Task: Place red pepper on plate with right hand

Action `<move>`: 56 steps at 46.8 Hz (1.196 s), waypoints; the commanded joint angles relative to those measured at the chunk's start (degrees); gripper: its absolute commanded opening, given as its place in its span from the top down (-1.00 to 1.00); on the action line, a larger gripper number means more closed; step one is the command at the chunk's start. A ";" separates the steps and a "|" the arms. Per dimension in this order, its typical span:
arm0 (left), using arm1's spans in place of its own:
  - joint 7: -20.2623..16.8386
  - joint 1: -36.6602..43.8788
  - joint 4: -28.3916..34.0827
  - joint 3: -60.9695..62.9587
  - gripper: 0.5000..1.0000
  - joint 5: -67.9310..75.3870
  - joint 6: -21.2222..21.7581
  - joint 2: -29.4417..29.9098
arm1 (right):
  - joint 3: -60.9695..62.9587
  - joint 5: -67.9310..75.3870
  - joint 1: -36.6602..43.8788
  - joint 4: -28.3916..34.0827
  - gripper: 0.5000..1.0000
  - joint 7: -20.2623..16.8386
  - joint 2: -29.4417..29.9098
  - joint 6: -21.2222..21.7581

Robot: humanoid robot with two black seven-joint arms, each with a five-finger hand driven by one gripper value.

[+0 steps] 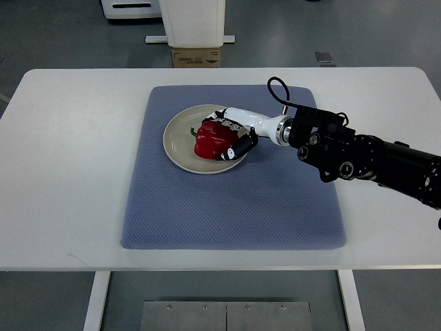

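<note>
A red pepper [209, 139] with a green stem lies on the cream plate [178, 141], over its right half. My right hand [227, 136], white with black fingertips, reaches in from the right and wraps around the pepper's right side; its fingers are curled on the pepper above and below. The black forearm [372, 160] stretches off to the right edge. The left arm does not show.
The plate rests on a blue-grey mat [234, 207] spread over the white table [62, 172]. A cardboard box [197, 56] and a white machine base [193, 21] stand on the floor beyond the table's far edge.
</note>
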 commanded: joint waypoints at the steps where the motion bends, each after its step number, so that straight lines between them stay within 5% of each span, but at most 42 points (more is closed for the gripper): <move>1: 0.00 0.00 0.00 0.00 -1.00 0.00 0.00 0.00 | 0.09 0.00 -0.13 -0.08 0.07 -0.01 0.00 -0.09; 5: 0.00 0.00 0.00 0.00 -1.00 0.00 0.00 0.00 | 0.18 0.09 -0.04 -0.08 -0.54 -0.01 0.00 -0.09; 9: 0.00 0.00 0.00 0.00 -1.00 0.00 0.00 0.00 | 0.27 0.09 -0.04 -0.08 -0.93 0.17 0.00 -0.17; 38: 0.00 0.00 0.00 0.00 -1.00 0.00 0.00 0.00 | 8.26 0.97 0.22 0.53 -1.00 0.08 0.00 0.70; 56: 0.00 0.00 0.00 0.00 -1.00 0.00 0.00 0.00 | 20.83 10.63 -4.70 1.76 -1.00 -2.29 -7.55 0.79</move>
